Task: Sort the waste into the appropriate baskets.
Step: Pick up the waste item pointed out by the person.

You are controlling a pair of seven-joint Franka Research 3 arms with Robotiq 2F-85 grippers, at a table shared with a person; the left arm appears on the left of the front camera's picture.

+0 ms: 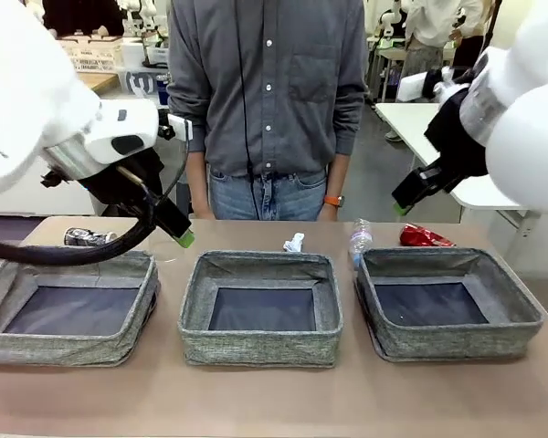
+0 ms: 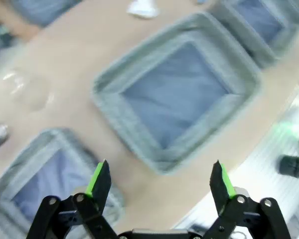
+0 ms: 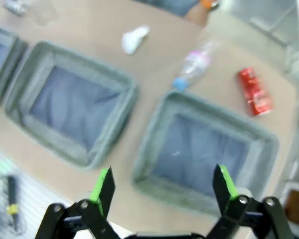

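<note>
Baskets (image 1: 260,347) of soft grey woven fabric

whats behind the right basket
Behind the right basket: a clear water bottle by its far-left corner and a crushed red can farther right. From the front, its far rim partly hides the bottle's near end.

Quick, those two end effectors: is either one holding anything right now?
Left end effector: open, holding nothing.
Right end effector: open, holding nothing.
</note>
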